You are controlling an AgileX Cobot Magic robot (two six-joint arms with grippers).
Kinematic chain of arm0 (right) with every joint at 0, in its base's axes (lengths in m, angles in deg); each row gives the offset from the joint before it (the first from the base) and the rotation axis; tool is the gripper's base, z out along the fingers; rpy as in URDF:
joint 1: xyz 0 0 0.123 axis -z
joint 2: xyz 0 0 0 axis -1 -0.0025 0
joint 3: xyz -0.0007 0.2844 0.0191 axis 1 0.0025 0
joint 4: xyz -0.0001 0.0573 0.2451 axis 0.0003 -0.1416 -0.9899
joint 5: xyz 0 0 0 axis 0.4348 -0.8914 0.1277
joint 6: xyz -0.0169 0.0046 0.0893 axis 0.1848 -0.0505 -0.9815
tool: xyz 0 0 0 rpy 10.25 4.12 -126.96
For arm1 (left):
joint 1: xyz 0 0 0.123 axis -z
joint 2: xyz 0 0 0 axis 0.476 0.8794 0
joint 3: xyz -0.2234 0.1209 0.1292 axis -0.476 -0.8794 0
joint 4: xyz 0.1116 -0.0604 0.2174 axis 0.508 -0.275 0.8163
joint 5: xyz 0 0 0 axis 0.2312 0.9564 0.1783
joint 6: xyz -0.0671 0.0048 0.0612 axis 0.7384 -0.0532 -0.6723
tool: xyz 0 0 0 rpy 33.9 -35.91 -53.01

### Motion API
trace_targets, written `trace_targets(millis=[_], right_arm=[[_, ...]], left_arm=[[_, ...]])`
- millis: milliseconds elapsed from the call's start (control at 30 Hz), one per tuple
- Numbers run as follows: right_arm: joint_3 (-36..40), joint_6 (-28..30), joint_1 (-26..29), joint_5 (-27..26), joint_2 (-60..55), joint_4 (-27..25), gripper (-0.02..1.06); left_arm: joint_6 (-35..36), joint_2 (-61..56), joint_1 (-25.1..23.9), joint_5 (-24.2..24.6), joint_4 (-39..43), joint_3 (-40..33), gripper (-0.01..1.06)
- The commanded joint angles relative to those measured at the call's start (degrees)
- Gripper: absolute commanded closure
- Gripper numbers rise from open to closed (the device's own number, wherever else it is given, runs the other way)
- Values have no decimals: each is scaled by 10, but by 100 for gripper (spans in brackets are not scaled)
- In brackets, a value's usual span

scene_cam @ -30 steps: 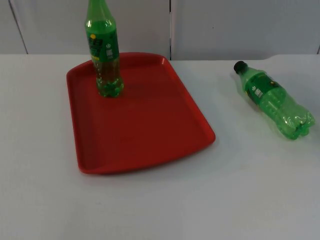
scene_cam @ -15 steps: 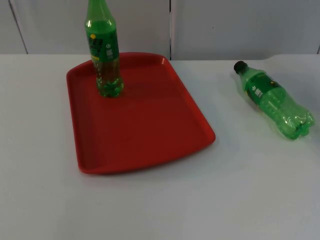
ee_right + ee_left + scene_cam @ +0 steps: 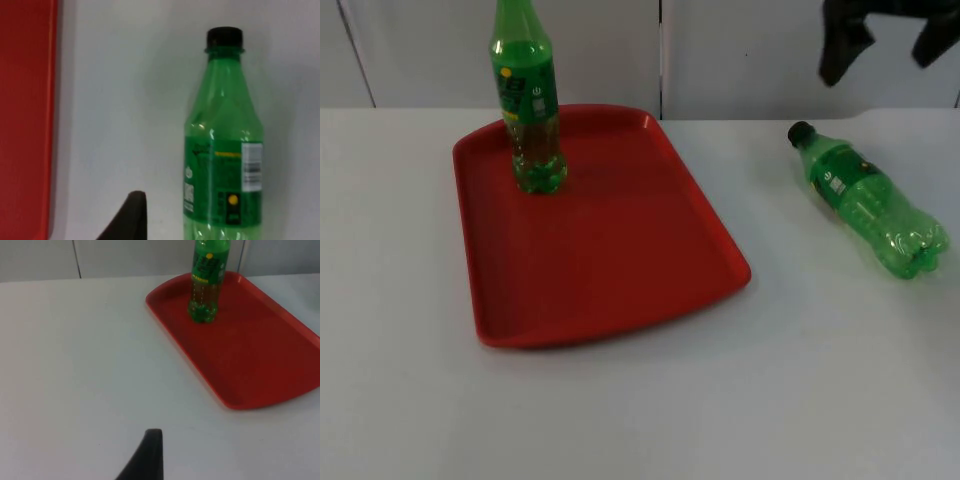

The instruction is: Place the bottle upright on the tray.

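Observation:
A green bottle (image 3: 868, 202) with a black cap lies on its side on the white table, right of the red tray (image 3: 620, 250), cap toward the wall. In the right wrist view the lying bottle (image 3: 225, 160) sits beside the tray's edge (image 3: 25, 100). My right gripper (image 3: 885, 45) hangs open in front of the wall, above this bottle, with nothing between its fingers. A second green bottle (image 3: 527, 100) stands upright in the tray's far left corner. My left gripper (image 3: 150, 460) waits over bare table left of the tray (image 3: 260, 355), away from the upright bottle (image 3: 207, 280).
The grey partition wall (image 3: 750, 50) closes the table at the back. White table surface (image 3: 720, 400) runs in front of the tray and around the lying bottle.
My right gripper has come into the top view at the upper right, above the lying bottle. Both bottles and the tray have stayed put.

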Motion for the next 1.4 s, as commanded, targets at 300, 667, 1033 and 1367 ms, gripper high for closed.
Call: trace_targets(millis=[300, 667, 1033, 1367], right_arm=[[-66, -28, -13, 6, -104, 30, 4], [-66, -38, -2, 6, -160, 30, 4], [-66, -28, 8, -24, -168, 26, 4], [-66, -21, 8, -38, -168, 13, 5]], left_arm=[[-1, -2, 3, -1, -4, -2, 13], [-1, -2, 3, -1, -3, -2, 13], [-1, -2, 3, -1, -1, -2, 13], [-1, -2, 3, -1, -1, -2, 13]])
